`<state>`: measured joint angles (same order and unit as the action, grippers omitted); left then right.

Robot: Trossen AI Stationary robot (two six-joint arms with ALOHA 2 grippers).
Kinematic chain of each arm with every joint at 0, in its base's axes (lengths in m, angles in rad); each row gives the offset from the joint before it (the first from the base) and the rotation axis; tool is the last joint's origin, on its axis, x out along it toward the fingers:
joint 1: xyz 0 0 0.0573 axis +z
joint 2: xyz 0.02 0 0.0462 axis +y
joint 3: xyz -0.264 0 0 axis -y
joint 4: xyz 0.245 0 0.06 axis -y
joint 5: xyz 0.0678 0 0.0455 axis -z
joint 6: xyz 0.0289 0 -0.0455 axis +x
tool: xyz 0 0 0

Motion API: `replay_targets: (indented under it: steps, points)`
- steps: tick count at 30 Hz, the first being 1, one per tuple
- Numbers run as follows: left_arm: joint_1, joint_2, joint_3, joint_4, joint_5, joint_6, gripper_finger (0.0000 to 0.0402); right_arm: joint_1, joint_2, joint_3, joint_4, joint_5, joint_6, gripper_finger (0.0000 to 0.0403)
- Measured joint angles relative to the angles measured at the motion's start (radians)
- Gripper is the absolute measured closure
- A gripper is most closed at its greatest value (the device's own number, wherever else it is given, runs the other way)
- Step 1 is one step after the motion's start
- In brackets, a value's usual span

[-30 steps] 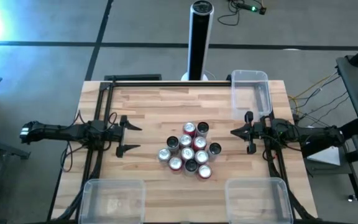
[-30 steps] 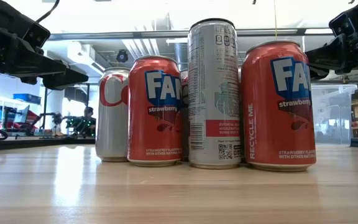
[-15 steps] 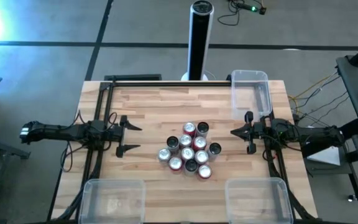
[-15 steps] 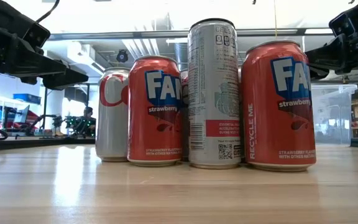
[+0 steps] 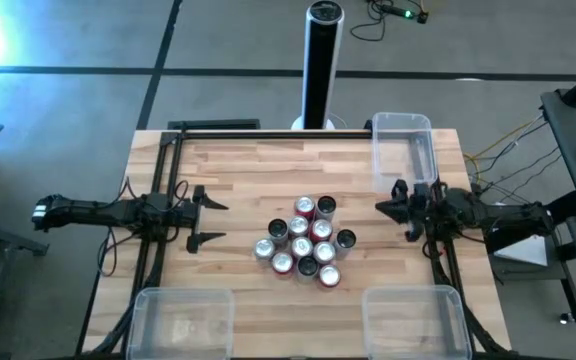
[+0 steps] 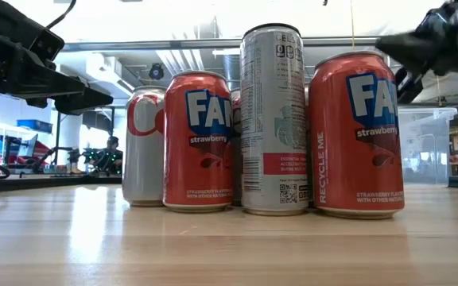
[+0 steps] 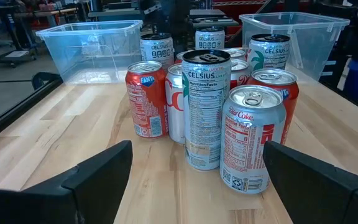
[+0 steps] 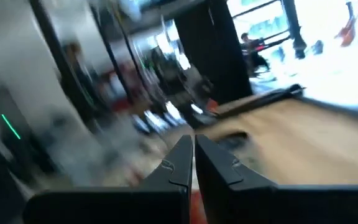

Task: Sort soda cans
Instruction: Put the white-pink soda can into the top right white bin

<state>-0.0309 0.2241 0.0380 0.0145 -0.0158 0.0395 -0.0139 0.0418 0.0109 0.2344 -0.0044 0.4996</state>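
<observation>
Standing clustered mid-table, the soda cans [image 5: 305,238] sit between the spread left gripper [image 5: 204,219] and closed right gripper [image 5: 390,204].

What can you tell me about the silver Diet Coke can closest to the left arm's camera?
The Diet Coke can looks like shiny silver metal, with red lettering, a red block and small print on its side. Its top is closed, the pull tab lying flat. It stands upright on the wooden table, at the near edge of the can cluster, right beside the tall Celsius can and in front of a red can. No end effector touches it.
</observation>
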Motion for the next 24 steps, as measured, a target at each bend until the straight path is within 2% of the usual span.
replay_targets:
  steps: [2,4,8,12,16,19,24]
  points:
    - [0.000,0.000,0.000,0.000,0.000,0.000,0.0055,0.000,0.000,0.000,0.048,0.002,0.158,0.0390]
    - [0.000,0.000,0.000,0.000,0.000,0.000,0.0055,0.001,0.000,0.000,0.093,0.073,0.214,0.0390]
    - [0.000,0.000,0.000,0.000,0.000,0.000,0.0055,0.000,0.000,0.000,0.147,0.344,0.179,0.0390]
    - [0.000,0.000,0.000,0.000,0.000,0.000,0.0055,0.000,0.000,0.000,0.244,0.624,0.215,0.0390]
    - [0.000,0.000,0.000,0.000,0.000,0.000,0.0055,0.000,0.000,0.000,0.328,0.815,0.226,0.0390]
    - [0.000,0.000,0.000,0.000,0.000,0.000,0.0055,0.000,0.000,0.000,0.341,0.806,0.246,0.0390]
    - [0.000,0.000,0.000,0.000,0.000,0.000,0.0055,0.000,0.036,0.032,0.304,0.597,0.228,0.0390]
